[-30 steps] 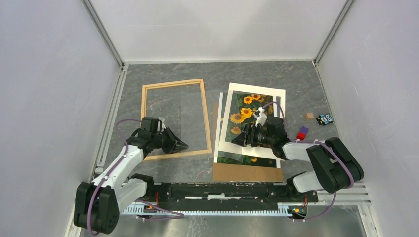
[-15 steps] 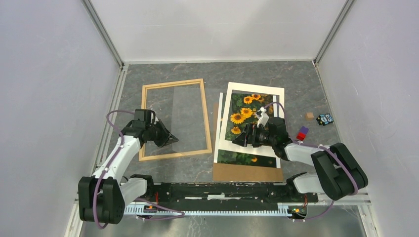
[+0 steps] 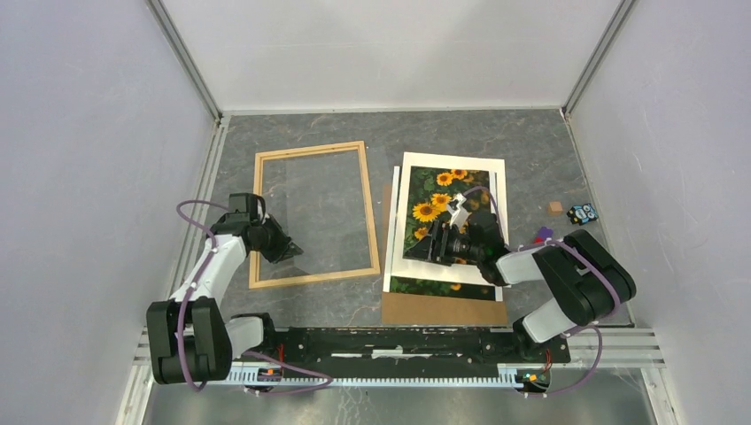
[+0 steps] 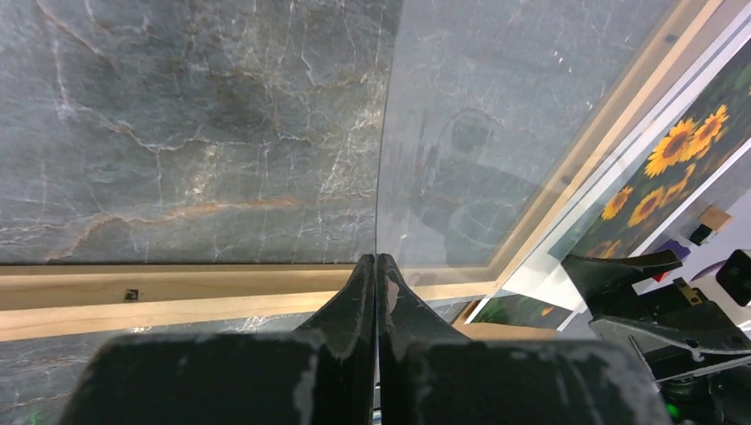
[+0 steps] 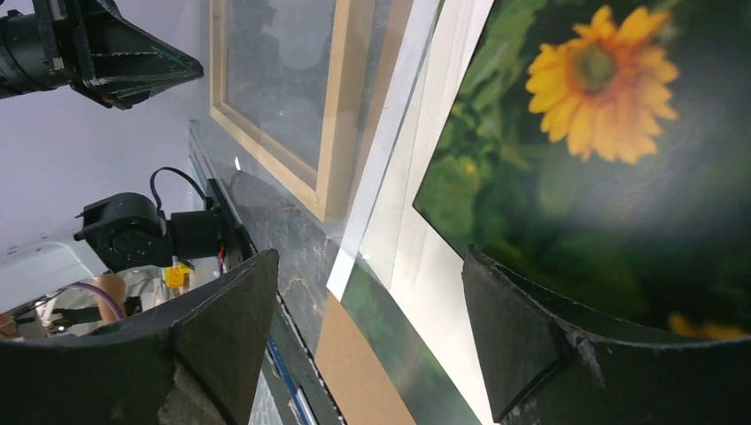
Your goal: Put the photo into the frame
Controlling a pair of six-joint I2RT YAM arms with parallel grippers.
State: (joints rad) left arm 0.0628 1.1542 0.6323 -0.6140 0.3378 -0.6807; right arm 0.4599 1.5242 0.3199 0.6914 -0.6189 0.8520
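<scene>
The light wood frame (image 3: 373,212) lies flat at the left of the table and also shows in the left wrist view (image 4: 177,297). My left gripper (image 3: 292,251) is shut on the near edge of a clear sheet (image 4: 496,133) that lies over the frame's opening. The sunflower photo (image 3: 440,197) lies at centre right under a white mat (image 3: 403,221), and a strip of it sticks out at the near end. My right gripper (image 3: 440,245) is open and empty, low over the photo's near left part (image 5: 602,133), with one finger on each side of the mat's edge.
A brown board (image 3: 443,310) lies under the photo and mat, sticking out at the near edge. A red and purple block (image 3: 540,235), a tan cube (image 3: 554,207) and a small black toy (image 3: 582,212) sit at the right. Grey walls close in the table.
My left arm has drawn back to the left, pulling the clear sheet off the mat's edge and over the frame. The mat has settled flatter, and my right gripper has shifted slightly.
</scene>
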